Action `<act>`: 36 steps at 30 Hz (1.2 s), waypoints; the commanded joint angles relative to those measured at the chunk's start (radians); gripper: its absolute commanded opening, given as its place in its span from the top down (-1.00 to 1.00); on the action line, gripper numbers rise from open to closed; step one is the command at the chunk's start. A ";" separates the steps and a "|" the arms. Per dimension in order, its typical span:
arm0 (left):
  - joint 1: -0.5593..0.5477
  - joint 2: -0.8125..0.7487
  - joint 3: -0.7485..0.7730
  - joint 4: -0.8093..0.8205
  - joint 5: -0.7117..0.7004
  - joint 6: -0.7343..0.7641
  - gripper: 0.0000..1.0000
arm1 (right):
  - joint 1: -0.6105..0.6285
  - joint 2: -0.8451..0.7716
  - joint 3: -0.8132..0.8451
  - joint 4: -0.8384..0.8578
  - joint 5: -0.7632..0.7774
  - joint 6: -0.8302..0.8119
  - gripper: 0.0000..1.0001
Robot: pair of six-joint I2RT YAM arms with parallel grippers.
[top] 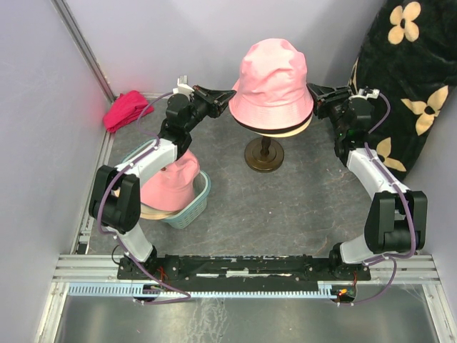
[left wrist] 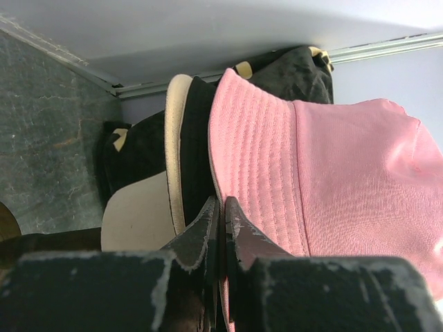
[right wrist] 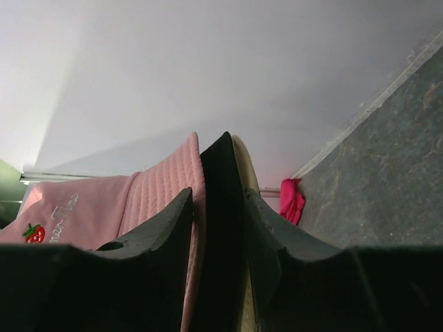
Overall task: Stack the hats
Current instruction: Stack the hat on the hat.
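Note:
A pink bucket hat [top: 273, 75] tops a stack on the mannequin head, over a black hat [top: 248, 127] and a beige hat [top: 291, 131]. My left gripper [top: 230, 98] is at the stack's left edge, and in the left wrist view it [left wrist: 221, 204] is shut on the pink hat's brim [left wrist: 256, 173], beside the black brim [left wrist: 197, 138] and beige brim [left wrist: 175, 138]. My right gripper [top: 312, 96] is at the right edge. In the right wrist view it [right wrist: 218, 195] stands open, astride the pink [right wrist: 159, 187], black [right wrist: 221, 228] and beige [right wrist: 246, 166] brims.
The head's dark stand [top: 264, 153] rests mid-table. A teal basket [top: 202, 193] under my left arm holds another pink hat [top: 171, 182]. A magenta-red cloth bundle [top: 125, 108] lies by the left wall. A black flowered cushion [top: 414, 71] fills the right back corner.

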 commanded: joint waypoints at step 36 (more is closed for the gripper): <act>-0.002 -0.001 -0.019 -0.047 0.021 0.055 0.89 | 0.051 -0.489 -0.158 -0.330 0.059 -0.049 -0.02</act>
